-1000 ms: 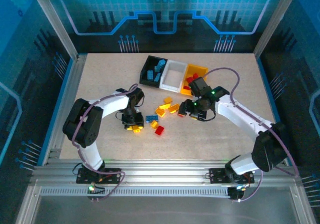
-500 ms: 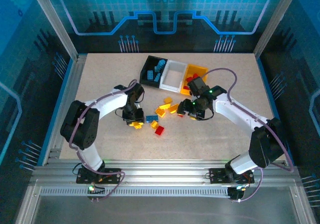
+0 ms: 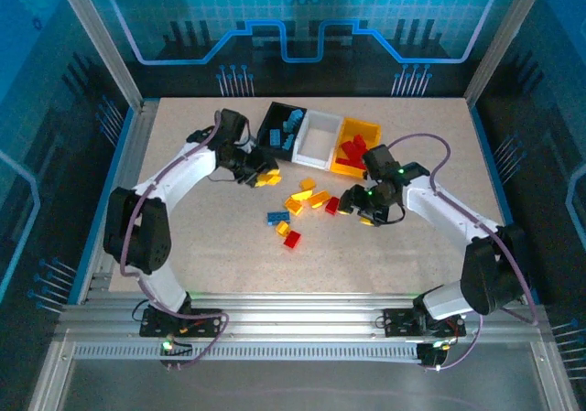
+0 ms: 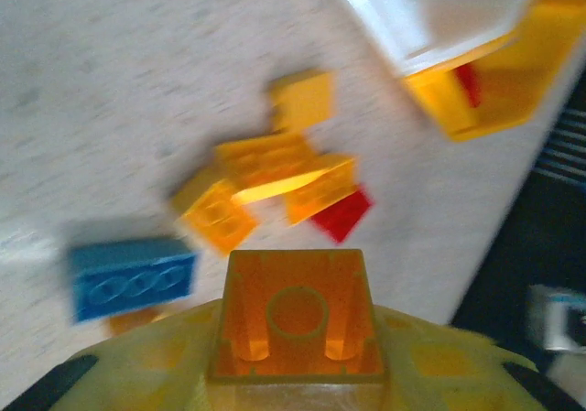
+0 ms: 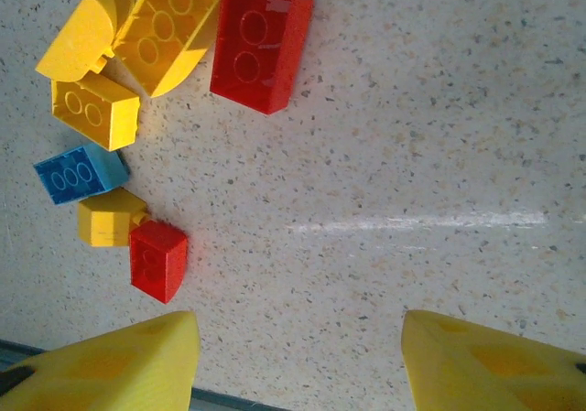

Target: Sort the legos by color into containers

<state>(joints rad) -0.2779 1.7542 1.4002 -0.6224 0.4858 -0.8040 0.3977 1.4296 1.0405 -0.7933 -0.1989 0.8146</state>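
My left gripper (image 3: 266,178) hangs above the table just in front of the black bin (image 3: 275,132), shut on a yellow-orange brick (image 4: 298,315) whose hollow underside faces the left wrist camera. The white bin (image 3: 316,143) and the yellow-orange bin (image 3: 357,150), which holds red bricks, adjoin the black bin. Loose legos lie mid-table: orange ones (image 3: 302,200), a blue one (image 3: 276,217) and two red ones (image 3: 291,239). My right gripper (image 5: 298,356) stands open over bare table right of the pile, beside a large red brick (image 5: 261,43) and a small red brick (image 5: 157,260).
Blue bricks lie in the black bin. In the right wrist view a blue brick (image 5: 81,173) and yellow bricks (image 5: 96,109) sit left of the open fingers. Aluminium frame rails edge the table (image 3: 183,264), whose left and near parts are bare.
My left gripper has risen from the pile with the yellow-orange brick and swung back toward the bins. My right gripper has shifted slightly to the right and stayed open.
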